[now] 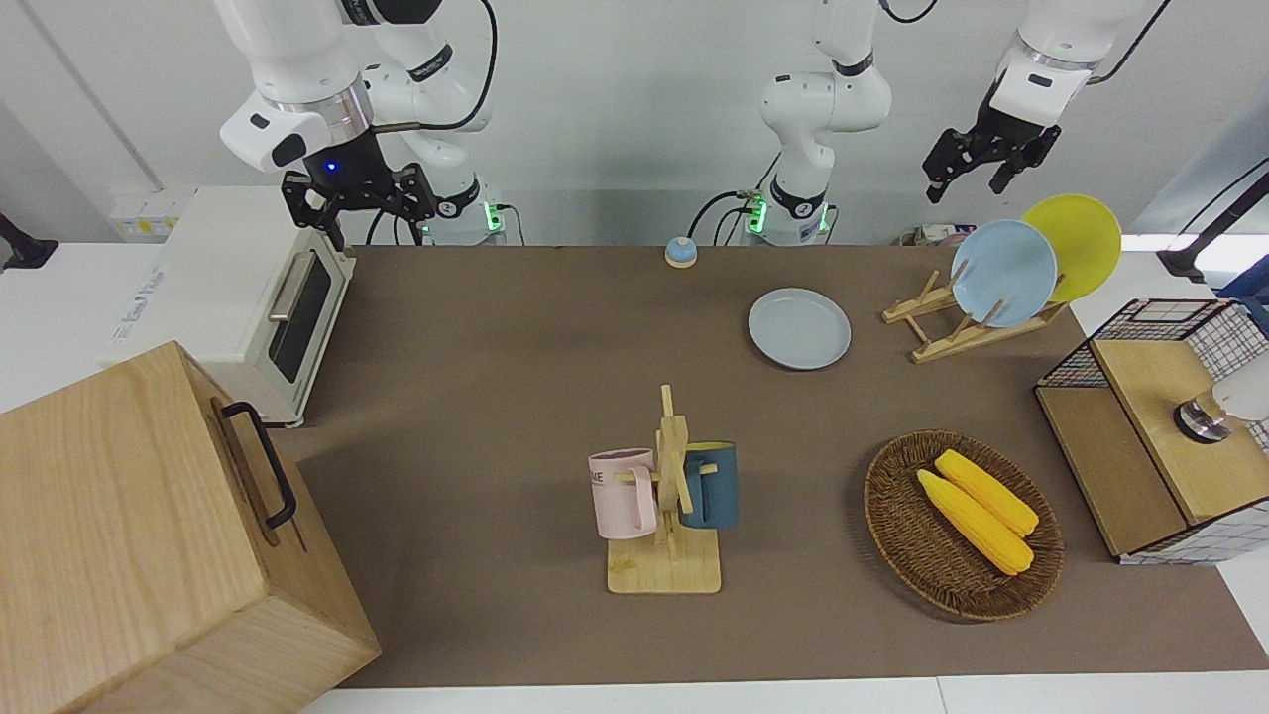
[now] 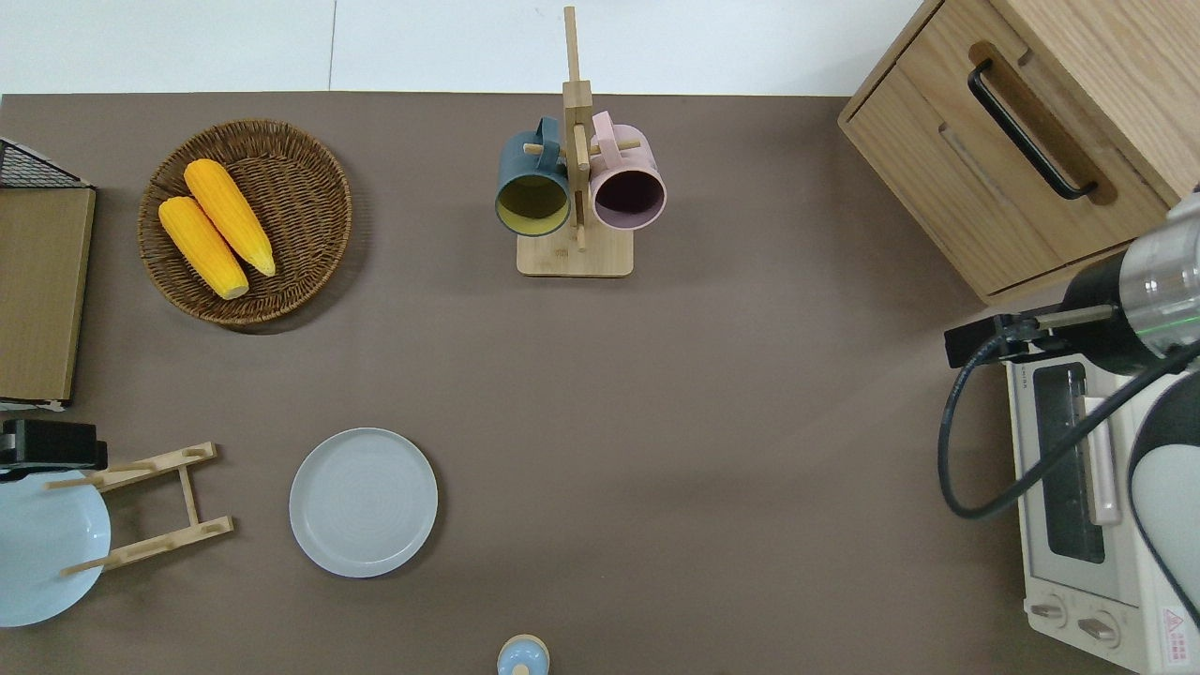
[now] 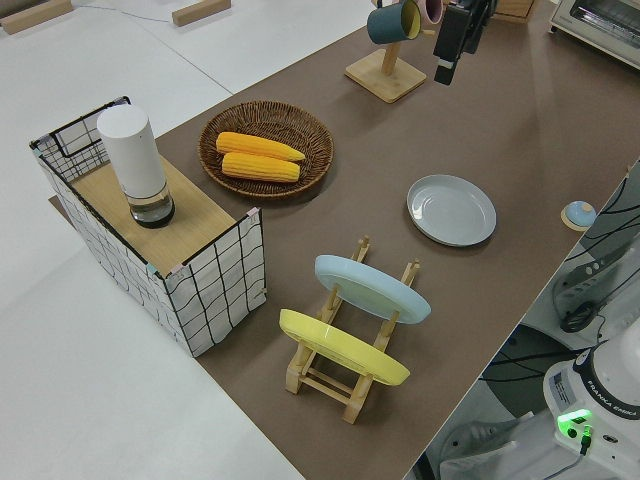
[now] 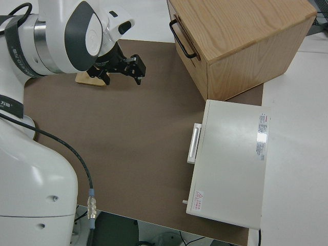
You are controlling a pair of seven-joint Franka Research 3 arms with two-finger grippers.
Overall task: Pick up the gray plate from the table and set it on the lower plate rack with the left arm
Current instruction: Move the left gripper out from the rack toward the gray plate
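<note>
The gray plate (image 1: pixel 799 328) is seen lying flat on the table (image 1: pixel 496 347), bare of any contact, toward the left arm's end and fairly near the robots. Just beside it, still closer to that end of the table, the lower plate rack (image 1: pixel 952 322) is found, a slanted frame of light wood. Two plates are already leaned in it: a light blue plate (image 1: pixel 1003 272) in the slot closer to the gray plate and a yellow plate (image 1: pixel 1075 245) in the next slot outward. The pegs at the low end of the rack, nearest the gray plate, are left free.

The left gripper (image 1: pixel 977 167) is held high in the air with its fingers spread apart and nothing between them. In the overhead view only a black part of it is caught at the picture's edge (image 2: pixel 47 444), over the end of the rack by the light blue plate. It is thus kept well apart from the gray plate, with the rack lying between the two.

The right arm is parked, and its gripper (image 1: pixel 357 203) is shown with the fingers spread and empty.

A wooden mug stand (image 1: pixel 669 516) with two mugs and a wicker basket (image 1: pixel 917 555) holding two corn cobs (image 1: pixel 977 508) are set farther from the robots than the gray plate.
</note>
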